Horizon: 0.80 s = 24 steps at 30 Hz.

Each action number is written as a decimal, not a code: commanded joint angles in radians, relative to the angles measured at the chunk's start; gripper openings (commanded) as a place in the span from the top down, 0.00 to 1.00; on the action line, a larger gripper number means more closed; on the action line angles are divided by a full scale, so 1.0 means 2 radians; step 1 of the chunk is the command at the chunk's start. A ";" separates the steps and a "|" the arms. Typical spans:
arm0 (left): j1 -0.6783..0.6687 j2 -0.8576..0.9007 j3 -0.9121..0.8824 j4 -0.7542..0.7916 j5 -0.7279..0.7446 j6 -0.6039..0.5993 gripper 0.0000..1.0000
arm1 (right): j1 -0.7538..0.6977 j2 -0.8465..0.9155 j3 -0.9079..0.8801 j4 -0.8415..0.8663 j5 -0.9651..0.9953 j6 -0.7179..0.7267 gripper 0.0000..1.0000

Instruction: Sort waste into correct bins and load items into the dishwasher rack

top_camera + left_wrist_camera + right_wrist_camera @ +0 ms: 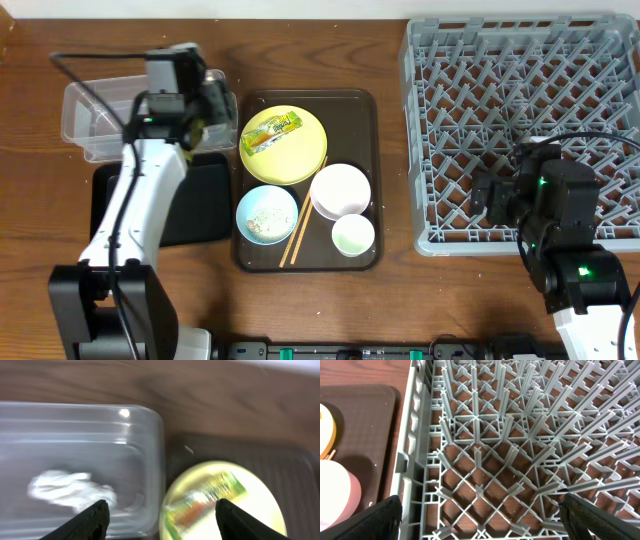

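The snack wrapper [272, 130] lies on the yellow plate [290, 150] in the brown serving tray. My left gripper [213, 105] is open and empty, over the gap between the clear tub [85, 115] and the plate. In the left wrist view the fingers [160, 512] straddle the tub wall [152, 460]; the tissue [70, 490] lies in the tub, the wrapper [207, 496] on the plate [240, 510]. The blue bowl [267, 214] holds rice. The white bowl [340, 190], cup [353, 235] and chopsticks [300, 232] are on the tray. My right gripper [495, 195] [480, 512] is open over the rack [530, 110] [485, 445].
The black tray [205, 205] lies left of the brown serving tray [365, 110], partly under my left arm. In the right wrist view the serving tray [365, 420] and the white bowl's pinkish side [340, 492] sit just left of the rack's wall.
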 commanded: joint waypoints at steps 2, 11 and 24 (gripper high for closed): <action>-0.052 0.001 0.002 -0.031 0.036 0.188 0.23 | 0.002 -0.004 0.011 -0.001 -0.002 -0.006 0.01; -0.098 0.074 0.002 -0.030 0.035 0.276 0.20 | 0.002 -0.004 0.011 -0.001 -0.002 -0.006 0.01; -0.098 0.159 0.002 0.032 -0.041 0.290 0.17 | 0.002 -0.004 0.011 -0.006 -0.002 -0.006 0.01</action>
